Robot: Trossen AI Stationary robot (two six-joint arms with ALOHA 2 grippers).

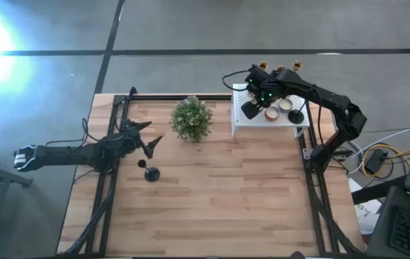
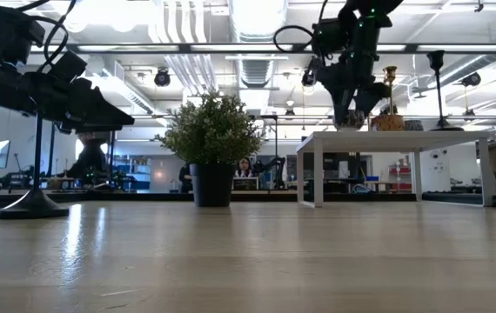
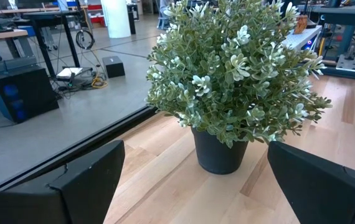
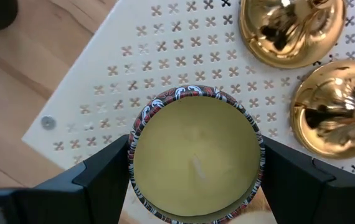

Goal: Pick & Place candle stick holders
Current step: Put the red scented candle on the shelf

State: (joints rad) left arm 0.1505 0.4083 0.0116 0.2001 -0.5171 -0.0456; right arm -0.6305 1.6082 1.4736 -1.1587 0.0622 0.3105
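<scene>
A black holder (image 1: 149,172) stands upright on the wooden table (image 1: 212,208), stem vertical, near the left gripper (image 1: 149,137), whose fingers are spread wide and empty, facing the plant (image 1: 191,119). Gold holders (image 4: 293,28) stand upright on the white stand (image 1: 242,122) at the far right — their round bases just beside a candle tin (image 4: 196,152). The right gripper (image 4: 196,168) hangs over the stand, fingers closed on the tin, gripping it.
</scene>
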